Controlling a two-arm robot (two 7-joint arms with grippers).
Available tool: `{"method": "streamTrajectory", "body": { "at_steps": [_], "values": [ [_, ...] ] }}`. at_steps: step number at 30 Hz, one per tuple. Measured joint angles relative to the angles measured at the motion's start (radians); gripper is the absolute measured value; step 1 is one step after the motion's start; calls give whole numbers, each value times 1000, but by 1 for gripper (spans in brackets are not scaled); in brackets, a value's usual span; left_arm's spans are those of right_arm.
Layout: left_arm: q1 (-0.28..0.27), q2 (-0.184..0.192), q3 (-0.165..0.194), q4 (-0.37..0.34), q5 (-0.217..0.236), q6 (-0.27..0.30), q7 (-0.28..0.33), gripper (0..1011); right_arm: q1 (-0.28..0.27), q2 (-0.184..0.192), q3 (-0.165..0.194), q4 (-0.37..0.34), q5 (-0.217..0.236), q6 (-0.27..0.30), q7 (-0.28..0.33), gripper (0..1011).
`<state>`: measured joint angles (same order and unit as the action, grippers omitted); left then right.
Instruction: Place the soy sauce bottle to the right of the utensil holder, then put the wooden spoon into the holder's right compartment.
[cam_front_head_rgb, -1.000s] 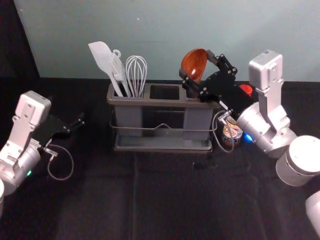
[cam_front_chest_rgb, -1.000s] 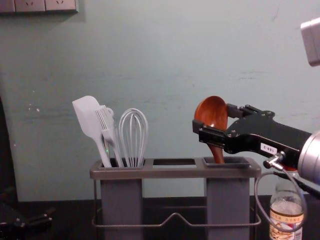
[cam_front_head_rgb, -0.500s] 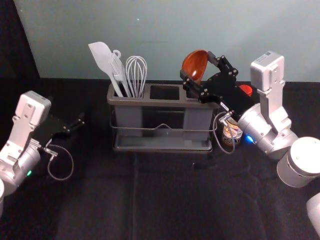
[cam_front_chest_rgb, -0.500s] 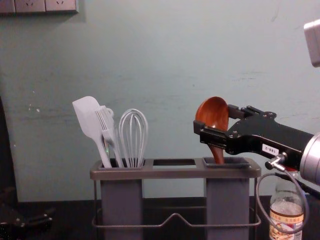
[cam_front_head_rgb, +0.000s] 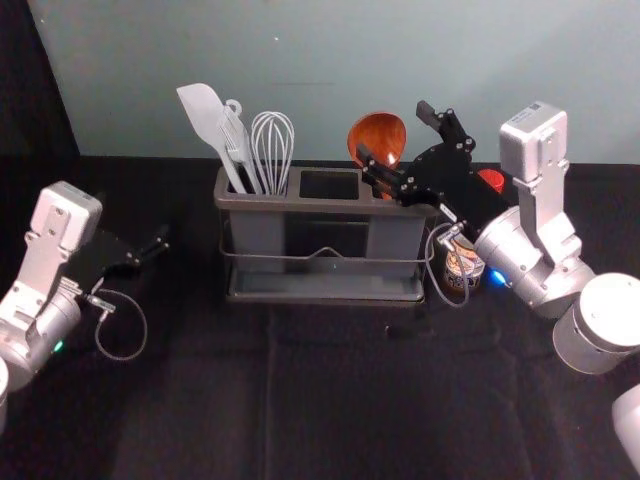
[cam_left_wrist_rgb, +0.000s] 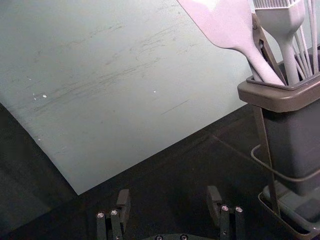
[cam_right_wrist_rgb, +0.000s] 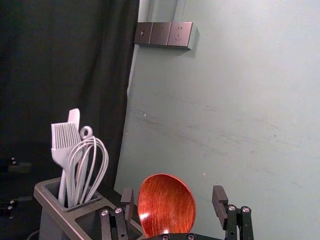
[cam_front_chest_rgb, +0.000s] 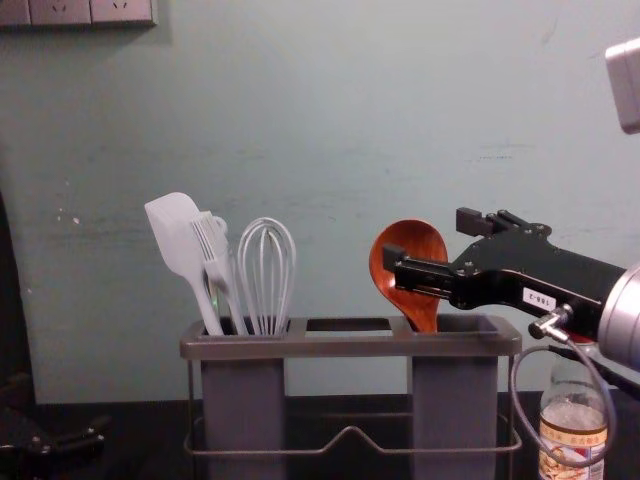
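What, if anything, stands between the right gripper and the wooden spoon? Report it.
Nothing visible stands between them: the right gripper is open, right at the wooden spoon, which leans in the right compartment of the utensil holder.

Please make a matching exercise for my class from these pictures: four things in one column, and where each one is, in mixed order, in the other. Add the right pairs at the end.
Column 1
1. Wooden spoon
2. Whisk
3. Soy sauce bottle
4. Left gripper

Column 2
A. In the left compartment of the holder
B. Open, off to the left of the holder
C. In the right compartment of the holder
D. Standing to the right of the holder

Right pairs: 1-C, 2-A, 3-D, 4-B
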<state>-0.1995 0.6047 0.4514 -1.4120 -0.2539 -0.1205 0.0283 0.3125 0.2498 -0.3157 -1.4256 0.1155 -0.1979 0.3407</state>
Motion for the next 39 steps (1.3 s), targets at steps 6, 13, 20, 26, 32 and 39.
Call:
{"method": "streamTrajectory", "body": {
  "at_steps": [6,13,20,26,32,39],
  "values": [
    [0,0,0,0,0,0,0,1005,-4,3,2,-21,-1,14,-2,1003],
    [0,0,0,0,0,0,0,1005,-28,13,24,-107,-4,45,-29,1002],
    [0,0,0,0,0,0,0,1005,-56,31,54,-213,7,146,-48,1003],
    [0,0,0,0,0,0,0,1005,-118,65,89,-341,18,265,-69,1003],
    [0,0,0,0,0,0,0,1005,-207,114,130,-435,44,322,-64,1003],
    [0,0,0,0,0,0,0,1005,-314,153,177,-495,71,323,-58,1003]
  ]
}}
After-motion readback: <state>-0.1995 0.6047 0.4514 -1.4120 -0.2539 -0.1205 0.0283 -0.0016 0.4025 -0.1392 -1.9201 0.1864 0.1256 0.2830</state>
